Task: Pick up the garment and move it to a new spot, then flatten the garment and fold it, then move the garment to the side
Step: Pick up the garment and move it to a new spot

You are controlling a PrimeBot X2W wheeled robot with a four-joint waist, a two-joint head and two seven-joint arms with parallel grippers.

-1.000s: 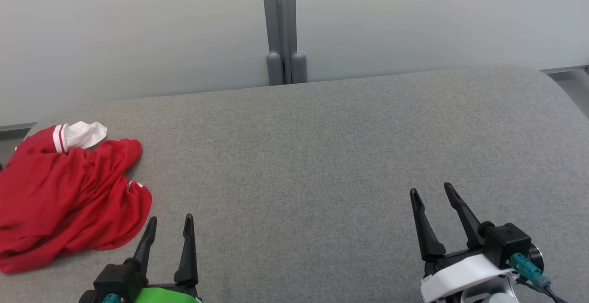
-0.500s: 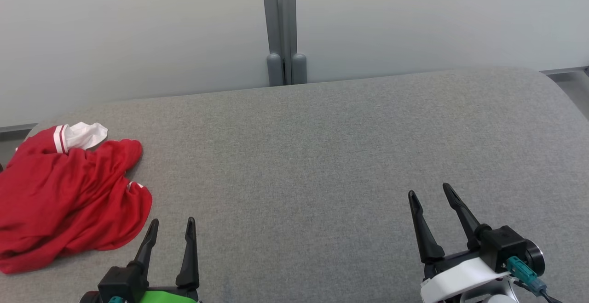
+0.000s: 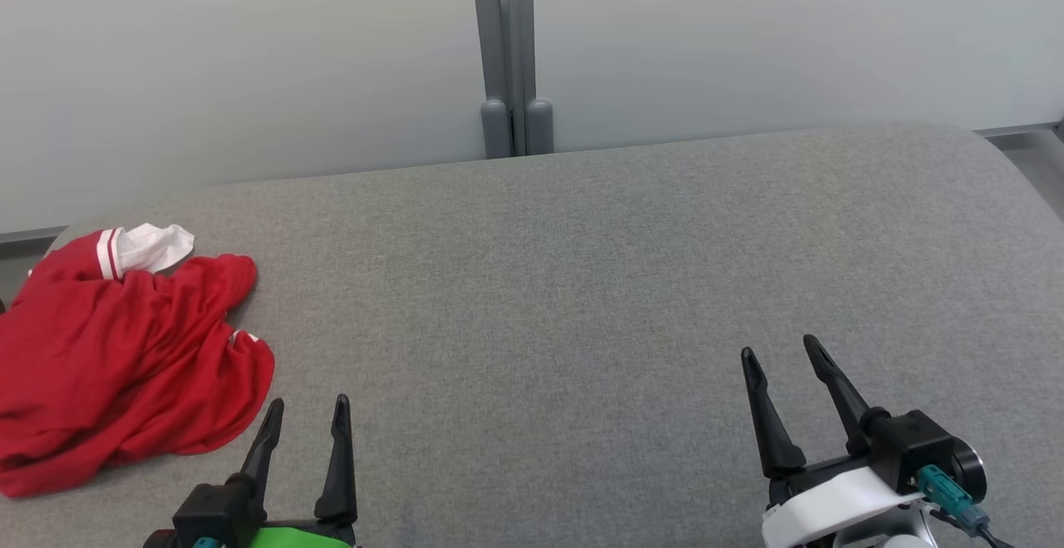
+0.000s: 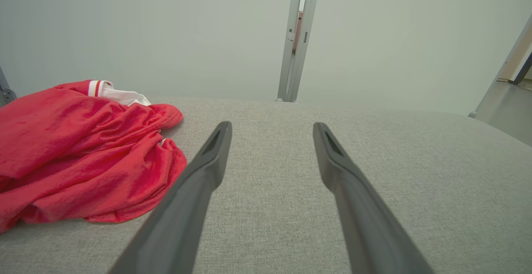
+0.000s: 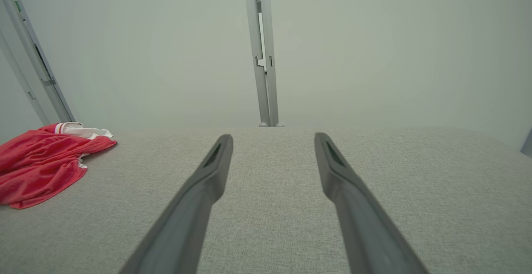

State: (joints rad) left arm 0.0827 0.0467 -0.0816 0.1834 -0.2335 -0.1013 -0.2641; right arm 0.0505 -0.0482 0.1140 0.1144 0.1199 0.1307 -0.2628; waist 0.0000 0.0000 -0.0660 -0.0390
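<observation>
A crumpled red garment with white trim lies in a heap at the left end of the grey padded table. It also appears as the red garment at the left of the left wrist view and the red garment at the far left of the right wrist view. My left gripper stands open just right of the heap's near edge, with nothing between its fingers. Far from the cloth, at the lower right, my right gripper is open and empty too.
A pale wall with a grey vertical post runs behind the table's far edge. The table's rounded right corner drops to the floor. Bare grey surface stretches between the garment and the right gripper.
Both grippers have stayed where they were. The garment lies as it did.
</observation>
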